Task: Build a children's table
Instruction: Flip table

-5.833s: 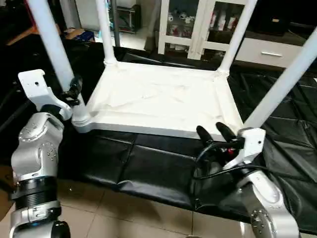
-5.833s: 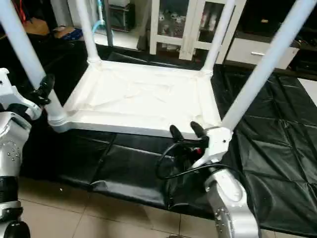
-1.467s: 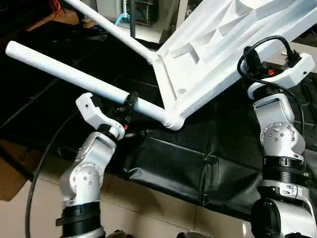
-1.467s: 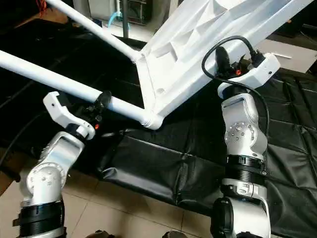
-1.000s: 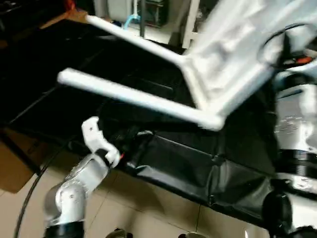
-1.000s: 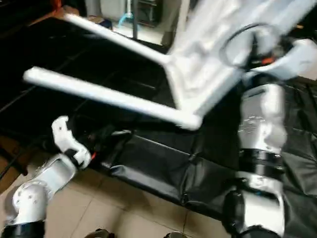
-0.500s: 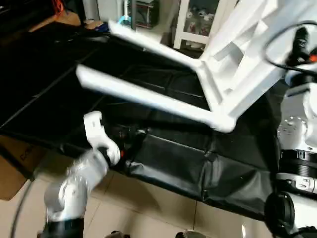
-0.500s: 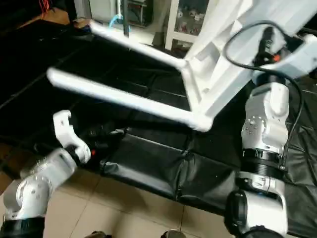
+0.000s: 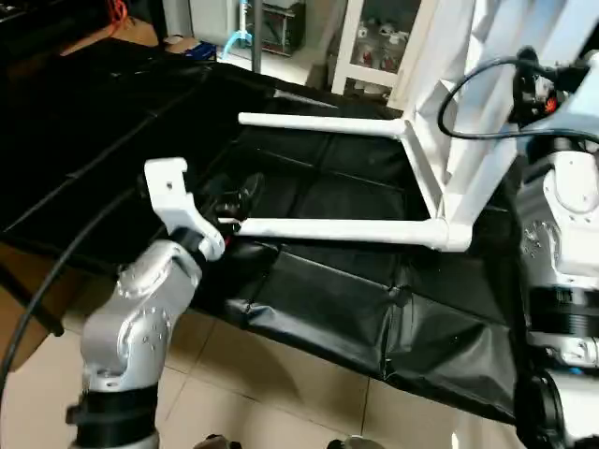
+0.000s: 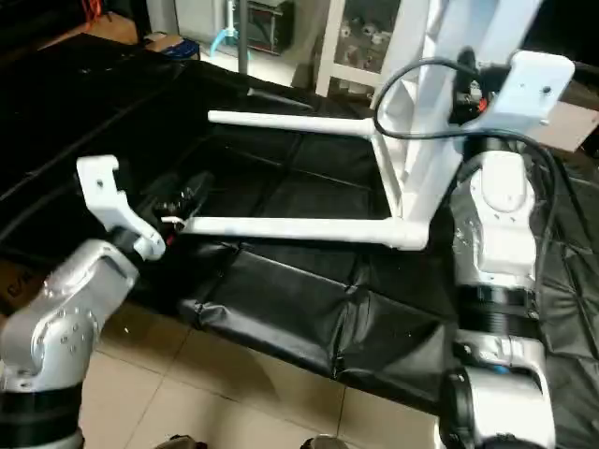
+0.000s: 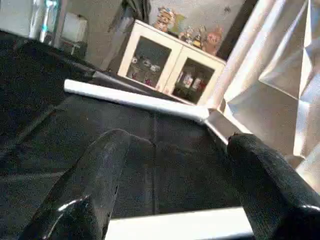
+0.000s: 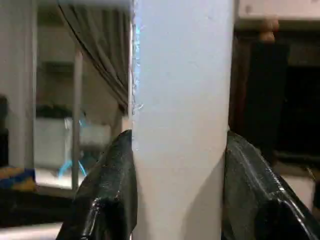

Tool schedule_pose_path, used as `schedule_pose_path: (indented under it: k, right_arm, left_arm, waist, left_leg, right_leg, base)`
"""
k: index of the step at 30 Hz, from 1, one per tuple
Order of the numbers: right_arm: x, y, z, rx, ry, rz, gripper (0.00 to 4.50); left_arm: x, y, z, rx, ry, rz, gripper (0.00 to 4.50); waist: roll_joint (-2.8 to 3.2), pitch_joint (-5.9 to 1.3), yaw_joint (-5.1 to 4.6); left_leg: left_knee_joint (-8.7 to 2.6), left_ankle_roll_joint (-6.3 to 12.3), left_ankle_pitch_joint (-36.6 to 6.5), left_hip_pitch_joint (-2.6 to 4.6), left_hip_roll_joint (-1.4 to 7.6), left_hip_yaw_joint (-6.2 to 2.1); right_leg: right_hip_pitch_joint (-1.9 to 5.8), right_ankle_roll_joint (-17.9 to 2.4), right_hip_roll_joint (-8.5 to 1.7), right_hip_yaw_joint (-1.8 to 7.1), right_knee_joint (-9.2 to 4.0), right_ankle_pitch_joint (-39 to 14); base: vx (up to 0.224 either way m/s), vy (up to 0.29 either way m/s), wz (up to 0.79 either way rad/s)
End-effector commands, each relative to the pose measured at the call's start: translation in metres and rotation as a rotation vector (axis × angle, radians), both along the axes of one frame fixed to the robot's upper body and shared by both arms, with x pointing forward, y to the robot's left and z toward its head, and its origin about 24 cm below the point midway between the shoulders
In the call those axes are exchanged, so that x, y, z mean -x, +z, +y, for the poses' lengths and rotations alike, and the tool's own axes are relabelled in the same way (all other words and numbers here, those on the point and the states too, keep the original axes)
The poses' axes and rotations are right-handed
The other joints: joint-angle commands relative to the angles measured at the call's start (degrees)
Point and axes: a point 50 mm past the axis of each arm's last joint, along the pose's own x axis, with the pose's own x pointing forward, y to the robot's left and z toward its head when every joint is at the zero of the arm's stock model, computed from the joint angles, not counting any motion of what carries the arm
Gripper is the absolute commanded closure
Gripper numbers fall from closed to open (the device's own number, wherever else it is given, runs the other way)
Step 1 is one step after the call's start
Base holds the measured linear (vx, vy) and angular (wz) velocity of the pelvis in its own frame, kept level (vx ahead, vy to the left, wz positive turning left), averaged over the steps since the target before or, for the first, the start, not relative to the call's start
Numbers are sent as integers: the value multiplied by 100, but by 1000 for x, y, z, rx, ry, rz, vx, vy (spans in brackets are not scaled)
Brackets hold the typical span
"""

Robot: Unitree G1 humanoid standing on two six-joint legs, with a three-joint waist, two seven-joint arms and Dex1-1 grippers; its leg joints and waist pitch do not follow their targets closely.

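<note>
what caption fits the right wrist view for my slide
Right gripper clamped on the edge of the white table top, its black fingers pressed against both sides, with dim room furniture behind.

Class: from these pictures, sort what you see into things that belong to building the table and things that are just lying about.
Belongs to the job:
- table top, tipped on edge
- near leg
- far leg
- right pincer, shut on the table top's edge
- left pincer, open

Just lying about:
- white cabinet
- black sheet

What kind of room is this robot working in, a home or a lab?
Probably a lived-in room turned into a test space. A white glass-door cabinet holds small figurines, as in a home, yet a black sheet covers the work table beneath the children's table, suggesting a staged work area.
</note>
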Motion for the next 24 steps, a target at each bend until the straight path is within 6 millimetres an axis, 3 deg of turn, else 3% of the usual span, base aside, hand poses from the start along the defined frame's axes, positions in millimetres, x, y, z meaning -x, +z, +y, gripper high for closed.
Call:
schedule_pose_path:
  k: [1, 4, 8, 9, 10, 12, 18, 24]
  right_arm:
    - [3, -2, -4, 11, -34, 37, 259]
    - [8, -21, 1, -22, -13, 138, 259]
    - [11, -24, 5, -24, 11, 169, 259]
    - [11, -23, 7, -29, 27, 175, 259]
    - [11, -21, 7, -31, 35, 178, 226]
    - [10, -15, 7, -17, 51, 182, 205]
    - [9, -7, 6, -4, 97, 247, 149]
    - [6, -12, 4, 2, 172, 315, 149]
  left_arm:
    - [1, 1, -8, -39, -43, -17, 99]
    - [1, -2, -13, -89, -76, -25, 99]
    - [3, 0, -20, -93, -125, -34, 99]
    - [5, 1, -23, -94, -154, -41, 99]
    - [5, 2, -25, -94, -174, -43, 99]
    - [6, 5, -30, -103, -202, -54, 99]
    - [5, 15, -46, -130, -219, -126, 99]
    - [11, 14, -52, -229, -239, -199, 99]
  waist:
    - [-34, -473, -39]
    - [-20, -458, -45]
    - [-1, -467, -74]
    - [-23, -469, -90]
    - [-30, -467, -104]
    - [-33, -467, -142]
    - [-56, -466, -182]
    - [-41, -483, -169]
  left_leg:
    - [-554, 31, -509, 214, 413, -188]
    - [-588, -114, -735, 212, 410, -201]
    - [-635, -413, -1102, 228, 421, -232]
    - [-640, -498, -1262, 241, 416, -234]
    - [-648, -543, -1390, 239, 413, -241]
    - [-654, -600, -1569, 222, 410, -256]
    - [-639, -581, -1623, 203, 415, -269]
    - [-630, -522, -1416, 184, 426, -269]
  right_leg:
    - [231, -809, -84, 78, -294, -964]
    - [222, -675, -79, 85, -332, -1182]
    - [199, -540, -64, 77, -337, -1361]
    - [186, -510, -55, 73, -349, -1420]
    - [184, -492, -55, 74, -354, -1483]
    - [185, -459, -66, 75, -373, -1634]
    - [188, -449, -85, 85, -411, -1774]
    - [212, -503, -87, 86, -385, -1484]
  base:
    - [0, 0, 0]
    - [0, 0, 0]
    - [0, 0, 0]
    - [0, 0, 0]
    - [0, 0, 0]
    - [0, 0, 0]
    - [0, 0, 0]
    - [0, 0, 0]
